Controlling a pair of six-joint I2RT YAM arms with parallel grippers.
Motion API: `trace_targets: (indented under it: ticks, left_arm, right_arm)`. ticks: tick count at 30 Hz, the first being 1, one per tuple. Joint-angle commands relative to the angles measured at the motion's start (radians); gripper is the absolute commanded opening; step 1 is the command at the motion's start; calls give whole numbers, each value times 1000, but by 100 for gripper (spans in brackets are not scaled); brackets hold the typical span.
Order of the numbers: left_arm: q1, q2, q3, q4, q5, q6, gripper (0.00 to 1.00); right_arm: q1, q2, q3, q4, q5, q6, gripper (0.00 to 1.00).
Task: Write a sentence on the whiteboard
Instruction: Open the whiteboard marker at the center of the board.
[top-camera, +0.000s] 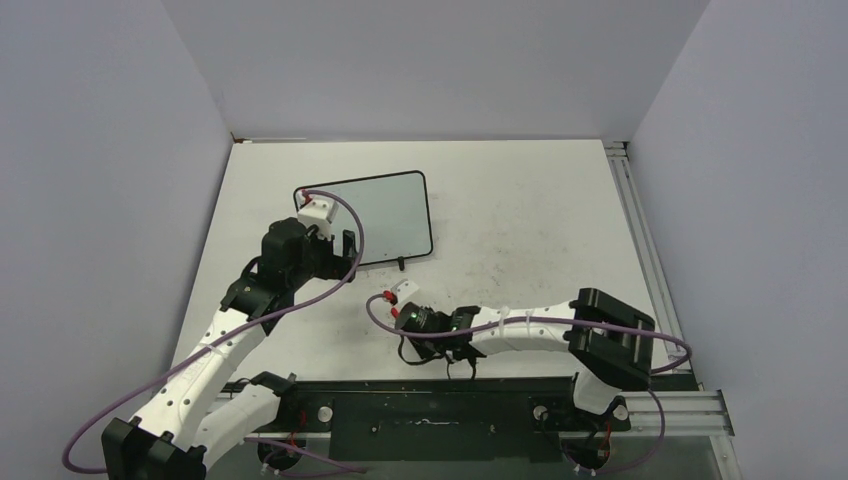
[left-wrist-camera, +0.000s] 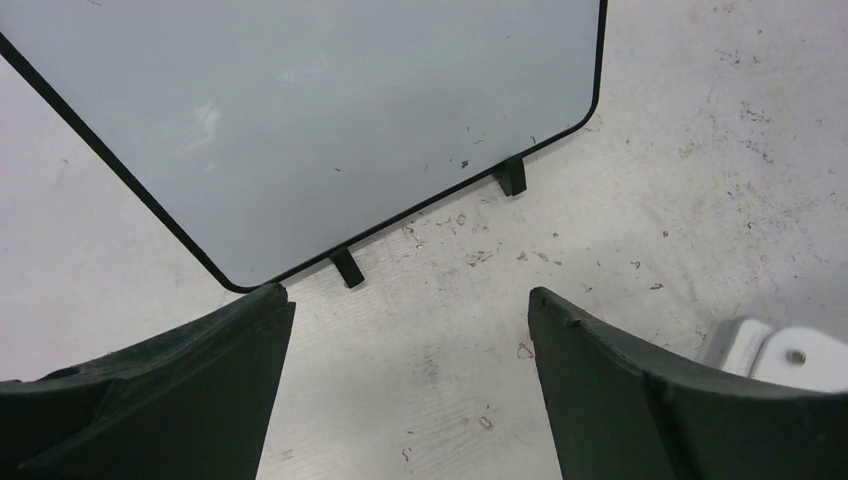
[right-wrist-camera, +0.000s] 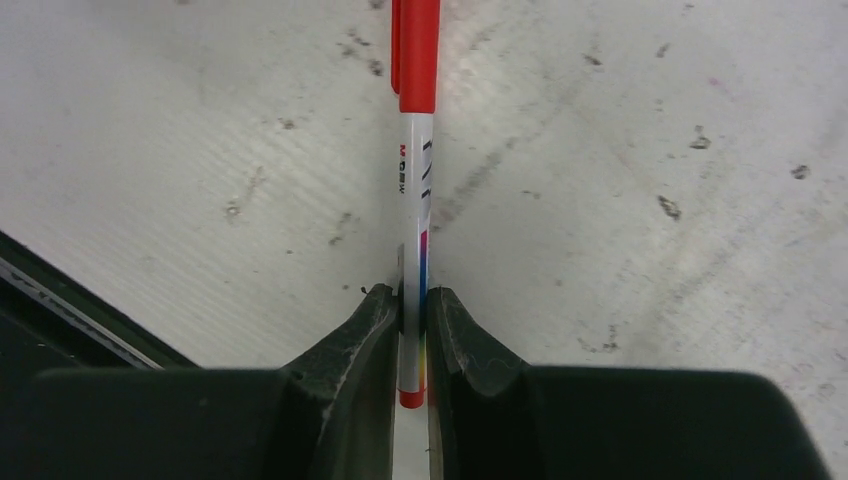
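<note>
Marker (right-wrist-camera: 415, 150): light, stiff, slick plastic barrel; we'd grip it mid-barrel, firmly, so it won't twist under writing pressure. It seems capped, though we see only part.
Whiteboard (top-camera: 380, 215): light, stiff, resting on the surface (top-camera: 540, 220) left of centre, blank; it may slide, so we'd brace its frame.
Right tool (right-wrist-camera: 412, 305): clenched on the marker's tail, arm folded low.
Left tool (left-wrist-camera: 408, 300): released, hovering by the whiteboard's near edge, arm stretched forward.

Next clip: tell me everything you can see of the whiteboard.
The whiteboard is a small white rectangle in a thin black frame with rounded corners; two black feet jut from its near edge. Its glossy face shows no writing. It seems to lie flat on the table, just beyond the open left tool, untouched.
</note>
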Motion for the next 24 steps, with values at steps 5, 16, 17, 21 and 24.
trace_targets:
  ticks: [5, 16, 17, 21, 24]
  left_arm:
    - [-27, -51, -19, 87, 125, 46, 86]
    - [-304, -165, -135, 152, 289, 230, 82]
    - [-336, -178, -156, 156, 279, 247, 83]
    - [-465, -193, -195, 153, 241, 307, 83]
    - [-548, -176, -197, 129, 212, 342, 83]
  right_arm:
    - [-196, -221, -48, -38, -216, -103, 5]
    - [-454, -331, 14, -260, -752, -227, 5]
    - [-456, -335, 28, -284, -796, -236, 5]
    - [-457, -356, 55, -332, -938, -227, 5]
    - [-457, -378, 59, -347, -1009, -209, 5]
